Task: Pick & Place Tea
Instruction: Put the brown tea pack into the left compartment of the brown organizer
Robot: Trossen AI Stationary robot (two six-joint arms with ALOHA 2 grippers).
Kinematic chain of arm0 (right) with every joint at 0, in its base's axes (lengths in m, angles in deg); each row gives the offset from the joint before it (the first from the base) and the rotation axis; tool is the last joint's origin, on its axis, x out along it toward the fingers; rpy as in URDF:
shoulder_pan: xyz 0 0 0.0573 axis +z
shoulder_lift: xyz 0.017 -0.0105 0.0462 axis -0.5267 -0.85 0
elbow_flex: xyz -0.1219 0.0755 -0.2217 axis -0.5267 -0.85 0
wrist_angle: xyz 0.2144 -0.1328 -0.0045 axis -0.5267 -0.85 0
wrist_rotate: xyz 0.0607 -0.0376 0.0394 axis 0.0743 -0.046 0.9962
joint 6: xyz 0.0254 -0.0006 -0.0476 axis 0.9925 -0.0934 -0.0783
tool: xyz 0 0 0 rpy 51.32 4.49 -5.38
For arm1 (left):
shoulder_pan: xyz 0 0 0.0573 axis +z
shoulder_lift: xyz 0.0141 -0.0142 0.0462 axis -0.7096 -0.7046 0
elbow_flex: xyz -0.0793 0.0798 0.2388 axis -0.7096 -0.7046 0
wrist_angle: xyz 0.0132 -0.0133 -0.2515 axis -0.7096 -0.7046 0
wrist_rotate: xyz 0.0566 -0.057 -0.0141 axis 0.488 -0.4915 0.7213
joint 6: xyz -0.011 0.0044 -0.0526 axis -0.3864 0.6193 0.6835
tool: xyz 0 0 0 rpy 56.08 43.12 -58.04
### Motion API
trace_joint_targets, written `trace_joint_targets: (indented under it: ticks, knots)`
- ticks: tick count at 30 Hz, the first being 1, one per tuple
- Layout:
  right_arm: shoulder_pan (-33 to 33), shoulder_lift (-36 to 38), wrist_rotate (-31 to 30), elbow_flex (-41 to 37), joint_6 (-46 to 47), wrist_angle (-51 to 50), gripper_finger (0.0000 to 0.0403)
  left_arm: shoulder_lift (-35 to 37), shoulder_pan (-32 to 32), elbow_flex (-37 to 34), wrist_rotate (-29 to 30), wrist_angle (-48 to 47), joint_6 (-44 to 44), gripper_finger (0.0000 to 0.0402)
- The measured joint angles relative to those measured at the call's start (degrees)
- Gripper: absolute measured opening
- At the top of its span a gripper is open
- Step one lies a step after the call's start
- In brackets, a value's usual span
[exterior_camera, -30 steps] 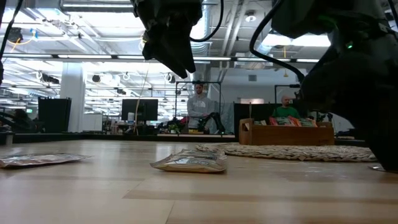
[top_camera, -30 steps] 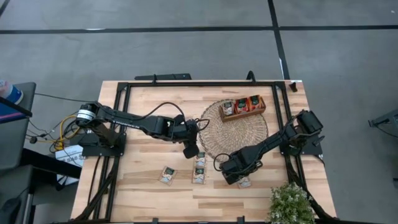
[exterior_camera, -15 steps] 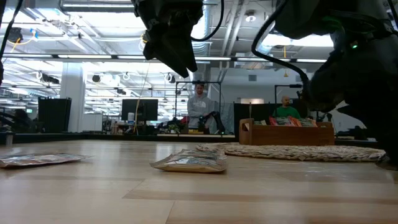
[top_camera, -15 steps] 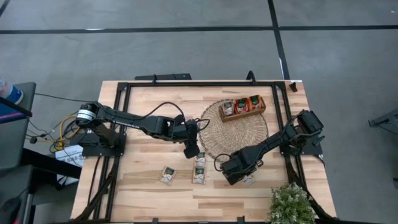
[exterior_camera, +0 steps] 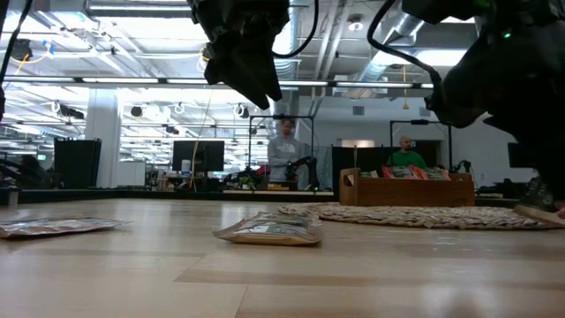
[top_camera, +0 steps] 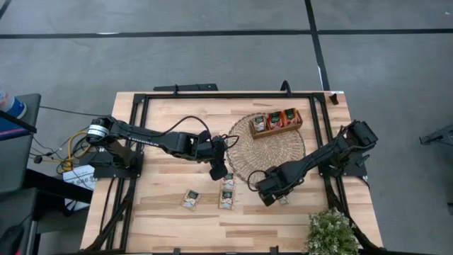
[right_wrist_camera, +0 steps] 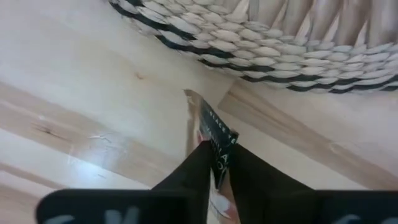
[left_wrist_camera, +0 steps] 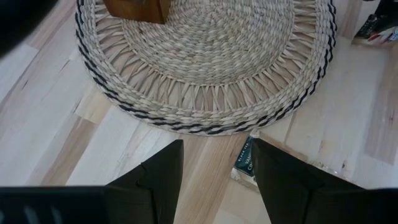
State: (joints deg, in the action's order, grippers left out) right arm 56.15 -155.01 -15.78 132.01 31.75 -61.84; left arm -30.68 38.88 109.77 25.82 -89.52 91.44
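The right hand (right_wrist_camera: 214, 163) is pinching one tea sachet (right_wrist_camera: 213, 140) on edge beside the wicker mat (top_camera: 272, 152), while the left hand (left_wrist_camera: 214, 168) is hovering half-open; three sachets are lying loose on the desk (top_camera: 163, 212), several sitting in the wooden tray (top_camera: 276, 129).

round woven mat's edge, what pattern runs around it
The round woven wicker mat is pale straw with two dark braided bands circling its open-weave rim; the left wrist view shows it best.
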Motion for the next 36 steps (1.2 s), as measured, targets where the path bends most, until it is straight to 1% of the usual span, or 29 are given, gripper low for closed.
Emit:
trace_joint_targets:
  ticks: [6, 13, 15, 17, 19, 22, 26, 28, 30, 32, 36]
  knots:
    - [0.5, -0.8, 0.8, 0.0, -1.8, 1.7, 0.0006, 0.0, 0.0, 0.0, 0.0, 0.2, 0.0, 0.0182]
    - [0.8, -0.1, 0.5, 0.0, -1.8, 1.1, 0.0007, 0.0, 0.0, 0.0, 0.0, 0.7, 0.0, 0.0182]
    - [0.8, 1.0, -0.3, 0.0, -1.8, 1.2, 0.0004, 0.0, 0.0, 0.0, 0.0, 0.6, 0.0, 0.0182]
    - [0.8, 3.1, -2.4, 0.1, -1.8, 1.1, 0.0003, 0.0, 0.0, 0.0, 0.0, 0.7, 0.0, 0.0182]
    - [0.6, 5.8, -5.7, 0.1, -1.3, 1.1, 0.0003, 0.0, 0.0, 0.0, 0.0, 0.7, 0.0, 0.0182]
    - [-0.4, 11.1, -13.4, 0.2, -0.5, -0.1, 0.0004, 0.0, 0.0, 0.0, 0.0, 0.7, -0.1, 0.0182]
    - [-2.6, 17.7, -27.5, 0.2, -1.5, -1.1, 0.0002, 0.0, 0.0, 0.0, 0.0, 1.3, -0.1, 0.0182]
    - [-4.2, 20.4, -35.3, 0.2, -3.3, -1.5, 0.0003, 0.0, 0.0, 0.0, 0.0, 1.8, -0.1, 0.0182]
    - [-6.8, 22.3, -41.4, 0.2, -6.5, -1.8, 0.0003, 0.0, 0.0, 0.0, 0.0, 2.3, -0.1, 0.0182]
    - [-10.3, 23.7, -44.3, 0.2, -11.0, -1.9, 0.0003, 0.0, 0.0, 0.0, 0.0, 2.6, -0.1, 0.0182]
    - [-18.3, 24.0, -44.6, 0.2, -24.3, -0.6, 0.0004, 0.0, 0.0, 0.0, 0.0, 3.4, -0.1, 0.0182]
